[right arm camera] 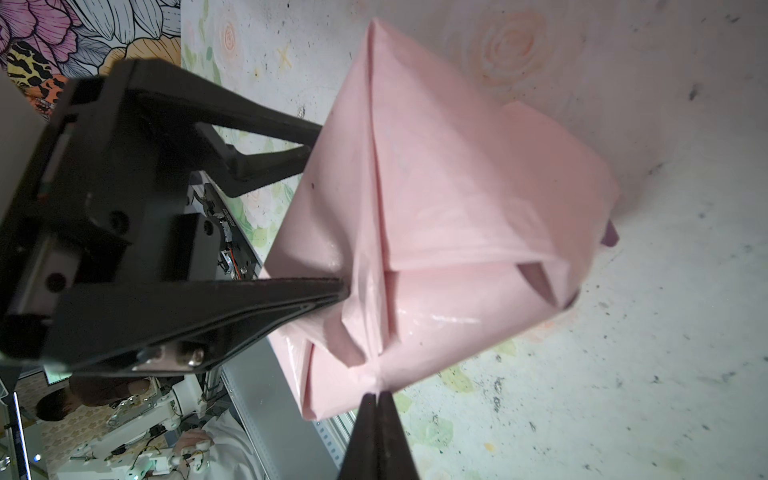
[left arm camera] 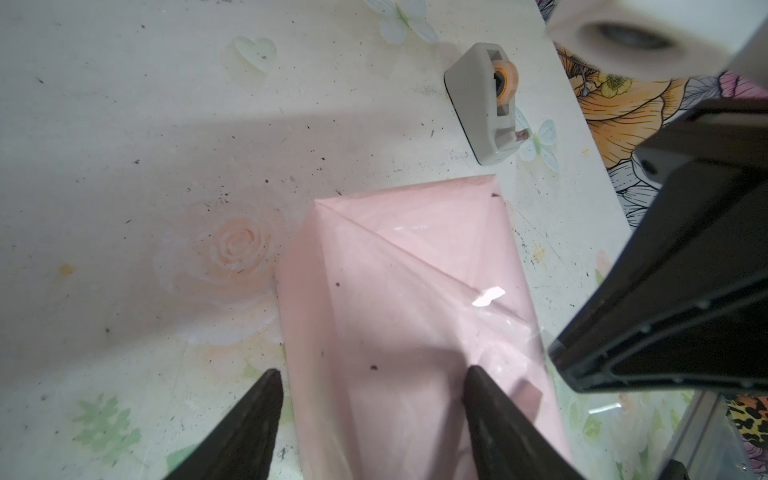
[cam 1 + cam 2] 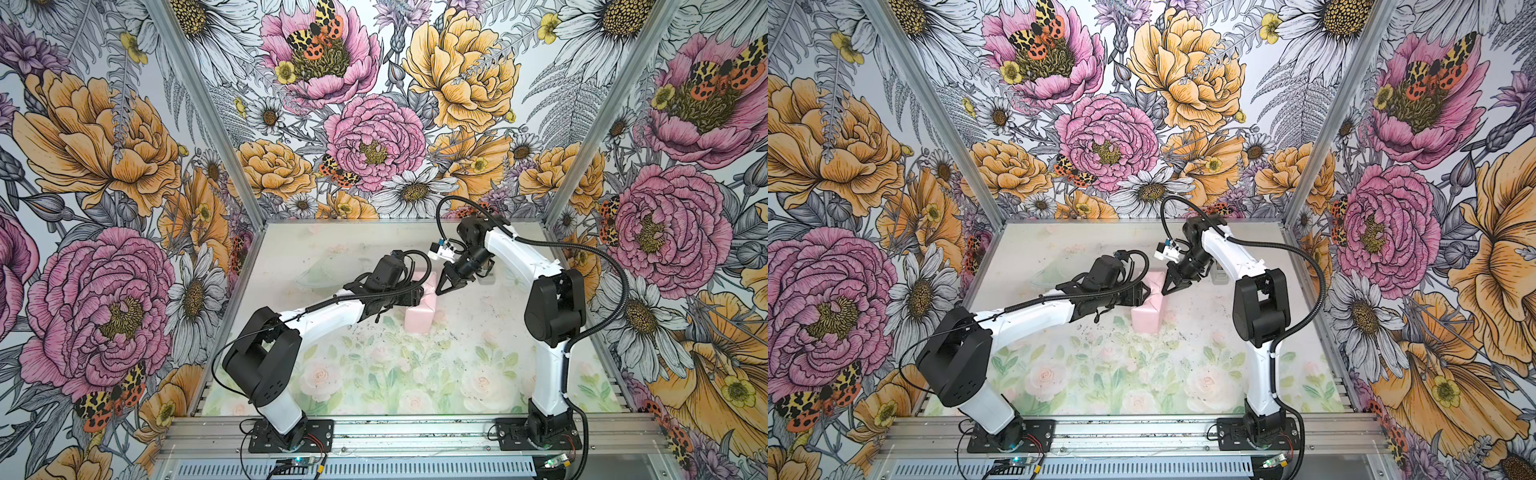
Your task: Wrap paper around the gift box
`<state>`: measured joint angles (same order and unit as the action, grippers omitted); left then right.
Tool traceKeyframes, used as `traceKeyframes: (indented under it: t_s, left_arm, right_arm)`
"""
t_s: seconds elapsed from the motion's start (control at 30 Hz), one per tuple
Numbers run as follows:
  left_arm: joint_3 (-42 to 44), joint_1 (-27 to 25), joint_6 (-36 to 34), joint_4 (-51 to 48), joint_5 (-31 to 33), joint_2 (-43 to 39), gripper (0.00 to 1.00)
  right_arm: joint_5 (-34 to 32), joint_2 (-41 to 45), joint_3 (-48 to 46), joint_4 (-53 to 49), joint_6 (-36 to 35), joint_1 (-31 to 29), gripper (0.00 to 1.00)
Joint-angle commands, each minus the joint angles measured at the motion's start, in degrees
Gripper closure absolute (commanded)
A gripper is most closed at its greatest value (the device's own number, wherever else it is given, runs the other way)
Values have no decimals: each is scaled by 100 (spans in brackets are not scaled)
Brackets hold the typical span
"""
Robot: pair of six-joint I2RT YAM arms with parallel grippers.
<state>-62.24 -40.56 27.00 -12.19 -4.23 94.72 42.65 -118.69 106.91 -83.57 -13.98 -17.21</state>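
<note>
The paper [image 2: 395, 291] is folded pale pink side out into a box-shaped parcel [image 3: 419, 318] [image 3: 1146, 318] standing mid-table. The gift box itself is hidden inside it. A sliver of the lilac face [image 1: 609, 237] shows at one fold, and clear tape [image 2: 490, 295] glints on a seam. My left gripper [image 2: 370, 376] [image 3: 417, 293] straddles the parcel with its jaws wide, one fingertip [image 1: 316, 131] on a side and the other fingertip [image 1: 340, 291] denting the folded end. My right gripper [image 1: 376, 395] [image 3: 439, 290] is shut, with its tip against the paper's corner fold.
A grey tape dispenser [image 2: 482, 104] with an orange roll stands on the floral table surface [image 3: 374, 365] just beyond the parcel, beside the right arm [image 3: 1219, 276]. Flowered walls close in the back and both sides. The arm bases sit on the front rail [image 3: 415, 432].
</note>
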Motion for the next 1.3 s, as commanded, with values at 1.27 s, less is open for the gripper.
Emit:
traceKeyframes:
  t_s: [1.27]
  left_arm:
    - [151,-66,-222,-818,230,187,30]
  right_arm:
    - [-107,-405,514,-145,470,-47,80]
